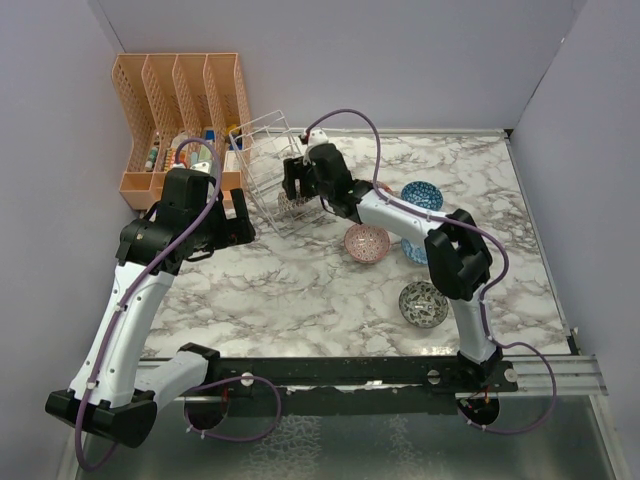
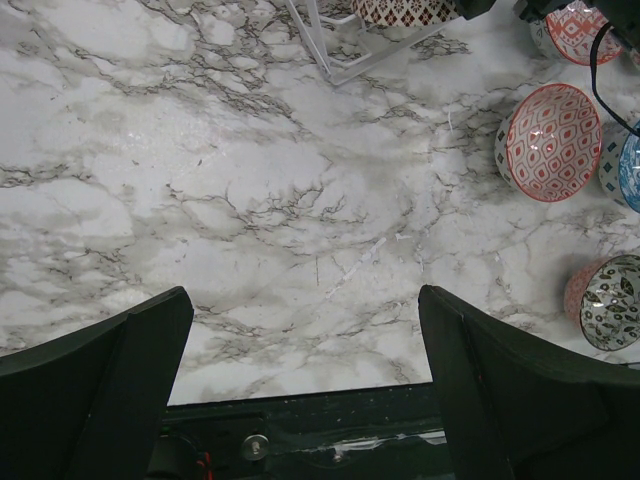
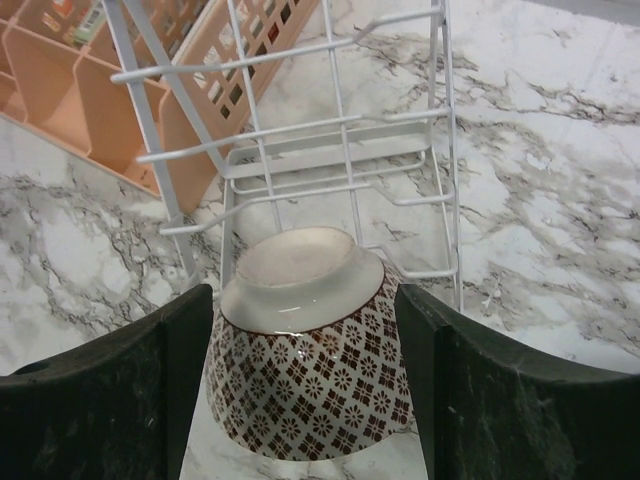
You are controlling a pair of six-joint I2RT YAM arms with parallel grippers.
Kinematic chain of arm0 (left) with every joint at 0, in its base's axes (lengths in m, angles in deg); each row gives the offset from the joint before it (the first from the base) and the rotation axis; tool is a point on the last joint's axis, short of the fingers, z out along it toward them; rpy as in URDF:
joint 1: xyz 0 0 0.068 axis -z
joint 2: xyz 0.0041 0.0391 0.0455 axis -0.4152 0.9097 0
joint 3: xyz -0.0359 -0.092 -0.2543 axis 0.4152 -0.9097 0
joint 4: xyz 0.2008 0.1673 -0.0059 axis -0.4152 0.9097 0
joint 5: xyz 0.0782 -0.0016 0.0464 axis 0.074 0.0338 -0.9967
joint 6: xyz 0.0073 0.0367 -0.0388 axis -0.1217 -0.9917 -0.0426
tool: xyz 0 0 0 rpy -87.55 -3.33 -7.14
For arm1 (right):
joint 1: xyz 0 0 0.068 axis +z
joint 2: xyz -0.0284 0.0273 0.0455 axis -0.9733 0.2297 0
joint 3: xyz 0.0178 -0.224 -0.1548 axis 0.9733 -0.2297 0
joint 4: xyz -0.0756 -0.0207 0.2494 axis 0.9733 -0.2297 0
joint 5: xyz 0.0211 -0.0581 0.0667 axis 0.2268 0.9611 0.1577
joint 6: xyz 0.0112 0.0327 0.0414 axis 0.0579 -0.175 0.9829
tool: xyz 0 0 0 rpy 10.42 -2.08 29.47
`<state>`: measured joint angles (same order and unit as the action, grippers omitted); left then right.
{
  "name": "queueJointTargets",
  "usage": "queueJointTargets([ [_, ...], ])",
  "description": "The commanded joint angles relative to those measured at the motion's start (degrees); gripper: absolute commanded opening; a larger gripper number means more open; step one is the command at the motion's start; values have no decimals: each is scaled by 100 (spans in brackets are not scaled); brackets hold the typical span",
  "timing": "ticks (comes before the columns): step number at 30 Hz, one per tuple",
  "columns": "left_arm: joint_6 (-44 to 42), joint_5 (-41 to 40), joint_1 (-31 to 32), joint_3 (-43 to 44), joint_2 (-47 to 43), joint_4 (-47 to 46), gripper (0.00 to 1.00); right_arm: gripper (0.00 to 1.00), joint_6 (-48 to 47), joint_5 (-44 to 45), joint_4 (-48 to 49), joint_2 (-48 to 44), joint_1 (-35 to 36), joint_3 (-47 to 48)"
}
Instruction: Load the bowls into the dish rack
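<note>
The brown patterned bowl (image 3: 310, 390) lies on its side at the front of the white wire dish rack (image 3: 330, 160), its pale foot turned toward the right wrist camera. My right gripper (image 3: 305, 385) straddles it, a finger against each side. From above, the right gripper (image 1: 297, 190) reaches into the tilted dish rack (image 1: 262, 150). A reddish-pink bowl (image 1: 367, 242), a blue bowl (image 1: 421, 195) and a grey-green bowl (image 1: 423, 304) stand upright on the marble. My left gripper (image 2: 305, 350) hovers open over bare marble, left of the rack, holding nothing.
A peach slotted organiser (image 1: 180, 110) with small items stands at the back left, just left of the rack. In the left wrist view a second reddish-pink bowl (image 2: 580, 30) sits by the right arm. Walls enclose the table on three sides.
</note>
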<state>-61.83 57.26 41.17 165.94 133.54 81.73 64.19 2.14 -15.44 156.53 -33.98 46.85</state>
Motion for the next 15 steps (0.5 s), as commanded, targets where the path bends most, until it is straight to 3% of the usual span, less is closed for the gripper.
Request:
queueJointTargets([
  [1, -15, -119, 37, 59, -61, -25, 99, 74, 44, -153, -3, -257, -24, 347],
  [10, 15, -184, 35, 91, -81, 48, 99, 76, 543, -305, -435, -769, -246, 275],
  [15, 20, -701, 32, 750, 1, 298, 99, 76, 728, -432, -785, -1306, -399, -159],
])
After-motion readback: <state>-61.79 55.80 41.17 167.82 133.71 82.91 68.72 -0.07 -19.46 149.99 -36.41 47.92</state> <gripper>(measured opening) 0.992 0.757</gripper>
